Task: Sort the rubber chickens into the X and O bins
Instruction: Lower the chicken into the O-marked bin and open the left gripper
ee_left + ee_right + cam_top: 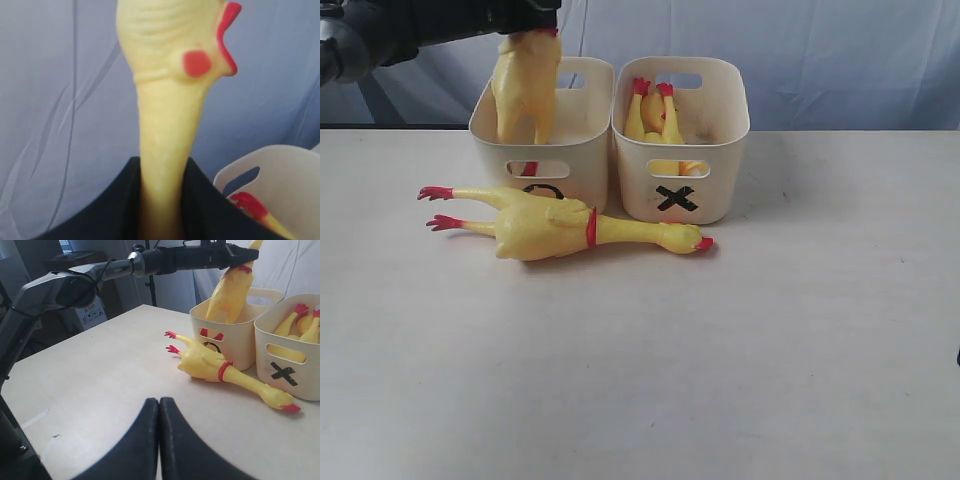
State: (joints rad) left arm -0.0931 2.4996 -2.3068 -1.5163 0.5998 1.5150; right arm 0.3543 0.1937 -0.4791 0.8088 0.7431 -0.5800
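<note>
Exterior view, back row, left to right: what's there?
Cream plastic tub marked O, large yellow rubber chicken dangling into it → cream plastic tub marked X, small yellow rubber chicken inside, red feet up.

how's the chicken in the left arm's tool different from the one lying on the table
The held chicken hangs upright, neck clamped in the left tool; the table chicken lies flat, untouched. The held chicken's lower end dips into the O bin; the table chicken lies outside it, on the table. Both are yellow with red neck bands.
</note>
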